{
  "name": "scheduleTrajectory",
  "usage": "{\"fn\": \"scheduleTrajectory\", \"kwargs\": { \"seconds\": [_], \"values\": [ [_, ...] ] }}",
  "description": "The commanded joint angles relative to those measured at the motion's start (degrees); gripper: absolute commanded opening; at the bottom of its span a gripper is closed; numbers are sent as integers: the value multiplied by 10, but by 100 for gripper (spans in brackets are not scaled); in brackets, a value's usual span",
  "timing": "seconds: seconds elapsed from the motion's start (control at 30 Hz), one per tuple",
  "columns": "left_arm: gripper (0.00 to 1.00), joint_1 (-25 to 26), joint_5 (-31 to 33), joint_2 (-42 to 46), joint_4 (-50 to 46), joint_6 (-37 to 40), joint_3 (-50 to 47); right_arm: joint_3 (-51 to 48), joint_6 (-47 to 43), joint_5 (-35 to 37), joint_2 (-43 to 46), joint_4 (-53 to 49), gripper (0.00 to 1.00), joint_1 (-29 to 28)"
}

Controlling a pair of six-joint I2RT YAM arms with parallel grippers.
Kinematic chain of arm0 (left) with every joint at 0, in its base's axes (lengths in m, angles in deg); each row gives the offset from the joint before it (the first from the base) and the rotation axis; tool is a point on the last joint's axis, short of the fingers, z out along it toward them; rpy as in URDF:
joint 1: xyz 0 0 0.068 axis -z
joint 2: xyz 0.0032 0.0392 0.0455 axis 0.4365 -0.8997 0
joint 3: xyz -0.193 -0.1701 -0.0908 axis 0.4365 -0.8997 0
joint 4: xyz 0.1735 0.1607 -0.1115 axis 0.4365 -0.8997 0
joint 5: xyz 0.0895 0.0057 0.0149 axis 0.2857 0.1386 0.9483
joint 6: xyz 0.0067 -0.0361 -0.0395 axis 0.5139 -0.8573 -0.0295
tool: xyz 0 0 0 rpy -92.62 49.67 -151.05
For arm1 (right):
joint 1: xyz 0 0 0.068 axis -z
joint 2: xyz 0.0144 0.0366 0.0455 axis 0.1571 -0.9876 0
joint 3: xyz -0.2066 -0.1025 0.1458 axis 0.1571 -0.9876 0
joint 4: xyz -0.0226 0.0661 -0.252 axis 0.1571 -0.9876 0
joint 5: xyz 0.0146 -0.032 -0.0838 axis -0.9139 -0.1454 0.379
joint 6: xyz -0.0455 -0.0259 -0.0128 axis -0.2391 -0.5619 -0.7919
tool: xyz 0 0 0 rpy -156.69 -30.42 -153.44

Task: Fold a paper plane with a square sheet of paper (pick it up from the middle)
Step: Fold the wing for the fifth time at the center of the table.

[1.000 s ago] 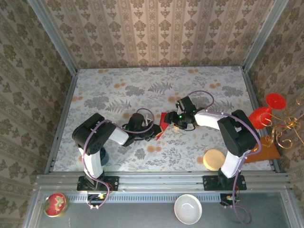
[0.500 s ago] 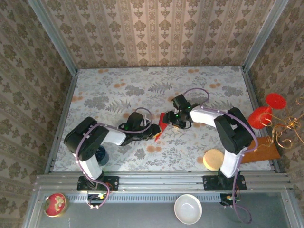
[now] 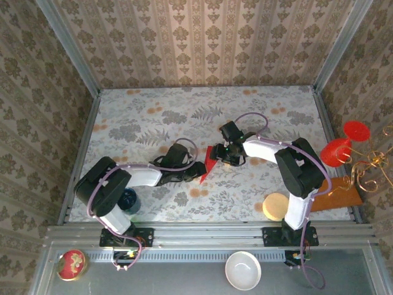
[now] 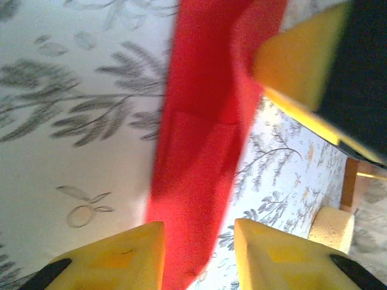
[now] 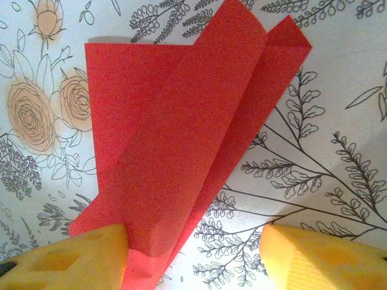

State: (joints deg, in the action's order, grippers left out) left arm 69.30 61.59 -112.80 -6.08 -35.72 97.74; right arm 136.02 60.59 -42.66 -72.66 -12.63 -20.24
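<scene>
From above, my left gripper (image 3: 198,173) and my right gripper (image 3: 223,153) meet near the middle of the table (image 3: 141,117), with the red paper (image 3: 209,161) between them, part folded

On my left wrist, the paper (image 4: 202,127) runs as a long red strip from the top edge down between my fingers (image 4: 115,257). My jaws stand apart and do not pinch it, so that hand is released. A yellow pad of the right gripper sits against the paper's upper right edge

On my right wrist, the paper (image 5: 175,133) lies on the table in creased, overlapping flaps. Its near corner touches one pad (image 5: 66,260); the other pad is well apart from it, so this hand is spread wide and grips nothing
</scene>
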Motion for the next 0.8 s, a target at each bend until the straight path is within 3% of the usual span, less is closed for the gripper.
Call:
{"fn": "scheduleTrajectory", "kwargs": {
  "seconds": [0.0, 0.4, 0.77],
  "values": [
    [38, 16, 62, 25, -118, 73, 44, -12, -13, 21, -55, -7, 64, -11],
    [48, 49, 111, -24, -220, 160, 128, -10, -11, 21, -60, -11, 64, -11],
    [44, 52, 110, -67, -238, 176, 150, -5, -10, 20, -62, -17, 64, -12]
  ]
}}
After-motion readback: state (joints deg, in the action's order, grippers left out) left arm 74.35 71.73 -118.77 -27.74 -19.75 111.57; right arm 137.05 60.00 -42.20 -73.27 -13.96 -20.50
